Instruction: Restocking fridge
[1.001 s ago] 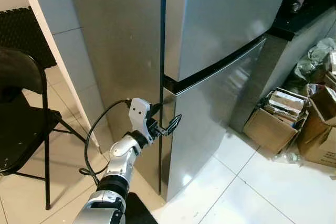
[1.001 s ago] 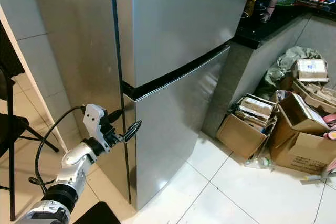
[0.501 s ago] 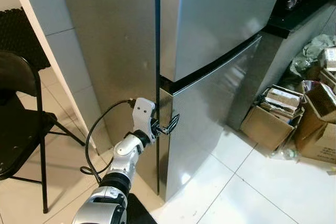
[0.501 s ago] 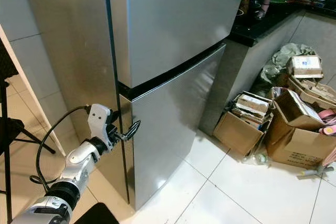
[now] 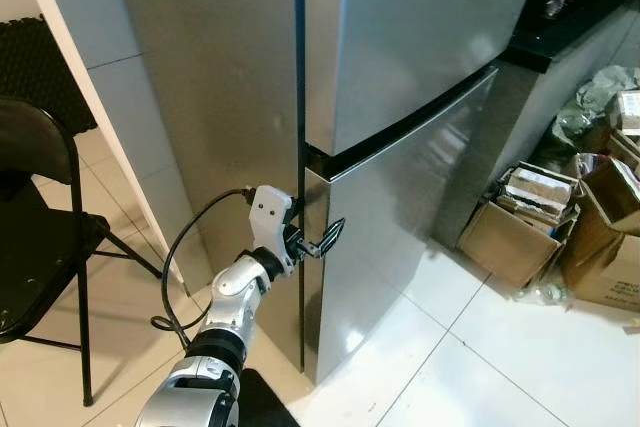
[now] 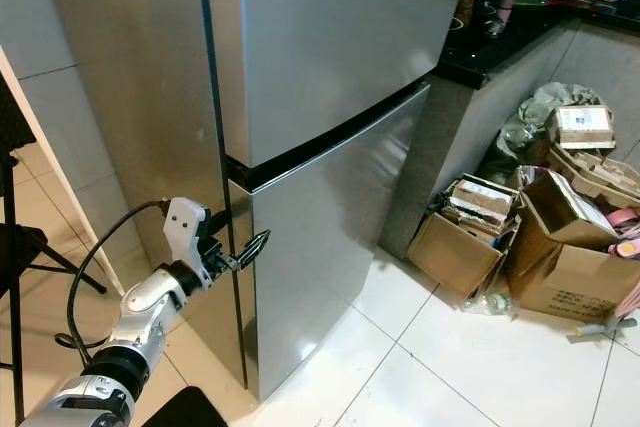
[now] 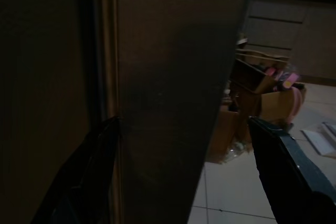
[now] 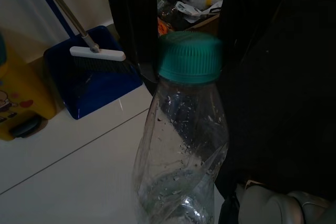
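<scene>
Fridge (image 5: 400, 67) door edge between left gripper (image 5: 312, 240) fingers

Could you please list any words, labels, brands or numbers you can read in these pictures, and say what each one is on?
No text reads clearly in any view.
Cardboard boxes: printed labels, too small and blurred to read.
Yellow container: a cartoon picture, no legible words.
Clear bottle with the green cap: no label visible.
Fridge: no brand mark visible on its doors.

Left arm stretched forward, left gripper (image 5: 318, 239) fingers spread apart, right gripper clasped, wrist camera dim
</scene>
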Tool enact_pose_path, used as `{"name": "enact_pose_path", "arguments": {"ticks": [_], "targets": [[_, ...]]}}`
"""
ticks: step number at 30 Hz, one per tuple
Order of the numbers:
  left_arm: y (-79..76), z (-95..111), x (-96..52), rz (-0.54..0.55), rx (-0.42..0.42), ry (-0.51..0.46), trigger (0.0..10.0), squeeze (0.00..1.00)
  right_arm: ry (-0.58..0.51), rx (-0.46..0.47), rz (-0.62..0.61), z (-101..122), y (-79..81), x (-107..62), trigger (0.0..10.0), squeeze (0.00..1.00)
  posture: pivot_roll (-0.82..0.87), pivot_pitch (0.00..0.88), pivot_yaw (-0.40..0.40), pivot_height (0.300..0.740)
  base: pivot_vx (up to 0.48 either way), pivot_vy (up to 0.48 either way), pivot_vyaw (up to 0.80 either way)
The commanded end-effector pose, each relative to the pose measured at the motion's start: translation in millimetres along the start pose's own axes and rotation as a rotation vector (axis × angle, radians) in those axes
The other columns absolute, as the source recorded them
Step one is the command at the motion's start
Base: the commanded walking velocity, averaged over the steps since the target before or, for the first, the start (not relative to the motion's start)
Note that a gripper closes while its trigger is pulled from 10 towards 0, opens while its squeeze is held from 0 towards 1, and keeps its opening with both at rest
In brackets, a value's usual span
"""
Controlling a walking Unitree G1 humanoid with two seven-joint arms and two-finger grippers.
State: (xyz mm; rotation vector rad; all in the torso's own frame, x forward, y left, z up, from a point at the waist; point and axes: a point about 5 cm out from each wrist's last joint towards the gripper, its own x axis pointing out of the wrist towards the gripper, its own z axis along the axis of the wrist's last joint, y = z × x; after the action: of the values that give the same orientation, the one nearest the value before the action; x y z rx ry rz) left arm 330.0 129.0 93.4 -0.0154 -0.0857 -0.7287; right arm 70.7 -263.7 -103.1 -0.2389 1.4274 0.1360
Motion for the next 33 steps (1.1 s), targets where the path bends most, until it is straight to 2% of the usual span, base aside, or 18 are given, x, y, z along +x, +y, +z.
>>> {"name": "enact_pose_path", "arguments": {"ticks": [1, 6, 16, 22, 33], "targets": [[-16.9, -6, 5.2, -0.107, -0.01, 0.019, 10.0, 0.0, -0.012, 0.023, -0.006, 0, -0.4, -0.1, 10.0, 0.0, 0.0, 0.0, -0.07, 0.74, 0.0, 0.0, 0.0], [-25.2, -8, 7.7, -0.141, -0.026, 0.012, 10.0, 0.0, -0.011, 0.025, -0.004, -1, 0.3, 0.1, 10.0, 0.0, -0.01, 0.0, -0.068, 0.74, 0.0, 0.0, 0.0], [-30.8, -8, 10.7, -0.162, -0.046, 0.0, 10.0, 0.0, -0.01, 0.03, -0.001, -2, 1.3, 0.3, 10.0, 0.0, -0.01, 0.0, -0.068, 0.74, 0.0, 0.0, 0.0], [-51.8, -8, 17.9, -0.239, -0.094, -0.037, 10.0, 0.0, -0.011, 0.032, 0.0, -2, 1.4, 0.3, 10.0, 0.0, -0.01, 0.0, -0.066, 0.74, 0.0, 0.0, 0.0], [-70.6, -6, 24.0, -0.315, -0.125, -0.063, 10.0, 0.0, -0.013, 0.036, 0.002, -1, 1.9, 0.4, 10.0, 0.0, -0.01, 0.0, -0.063, 0.74, 0.0, 0.0, 0.0]]}}
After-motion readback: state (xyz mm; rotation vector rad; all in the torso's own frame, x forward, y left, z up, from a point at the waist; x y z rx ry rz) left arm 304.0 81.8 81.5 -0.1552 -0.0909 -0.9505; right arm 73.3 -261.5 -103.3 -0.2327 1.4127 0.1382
